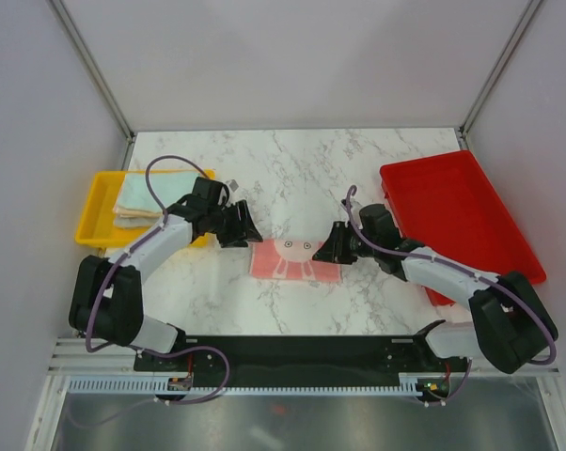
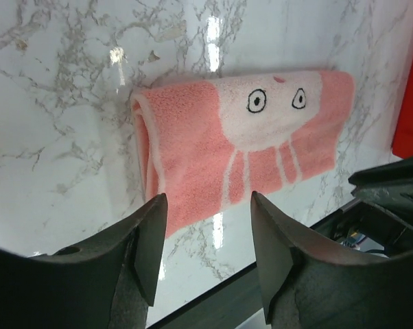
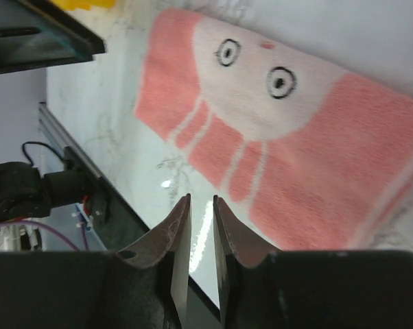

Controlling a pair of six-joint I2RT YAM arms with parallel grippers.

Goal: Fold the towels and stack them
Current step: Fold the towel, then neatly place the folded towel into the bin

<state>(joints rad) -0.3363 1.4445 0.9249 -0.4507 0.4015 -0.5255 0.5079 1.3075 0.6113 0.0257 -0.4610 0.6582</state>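
At the left side of the surface [image 1: 292, 178], a yellow tray [image 1: 93, 211] is holding a small pile of folded towels [image 1: 137, 199], mint green and pale ones. Just to the right of it, the left gripper [image 1: 243, 228] is hovering with its jaws wide apart and is gripping nothing. It is pointing at the left edge of the pink patterned towel [image 1: 297, 258].

This towel is lying flat in the middle of the surface, between both arms. The left wrist view is showing a doubled layer at its left edge, so it seems to be folded at least once. The right gripper [image 1: 332, 249] is moving above the towel's right part. Its jaws are open only by a narrow slit, and nothing is between them. Further right, a red tray [image 1: 471, 216] is standing.

I am judging that the folding of this towel is in progress or nearly done. The next move is probably calling for one more fold, or for a pinch through both layers at the edge, so the fold is not opening during the carry to the pile.
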